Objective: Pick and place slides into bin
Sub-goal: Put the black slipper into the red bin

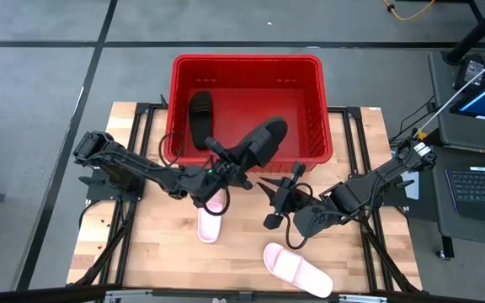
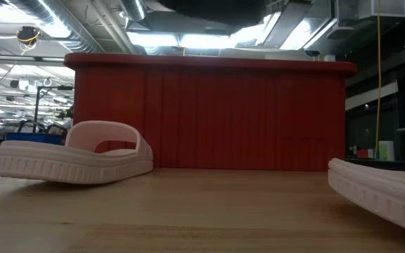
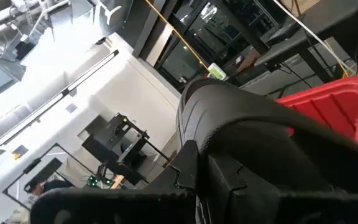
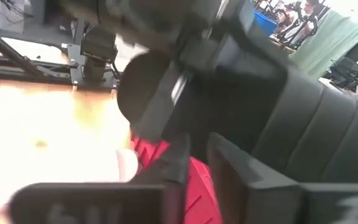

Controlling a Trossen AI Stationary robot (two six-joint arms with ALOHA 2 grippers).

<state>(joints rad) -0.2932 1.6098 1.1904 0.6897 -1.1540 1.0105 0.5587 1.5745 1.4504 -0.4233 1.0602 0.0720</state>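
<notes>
Two pink slides lie on the tabletop (image 1: 158,244), one (image 1: 210,220) under the left arm, the other (image 1: 297,269) at 5 o'clock. The left gripper (image 1: 226,164) has its fingers clenched on a black slide (image 1: 259,141) tilted over the bin's (image 1: 247,61) near rim. Another black slide (image 1: 200,118) lies inside. The right gripper (image 1: 278,195), fingers nearly shut, hovers nearby.
</notes>
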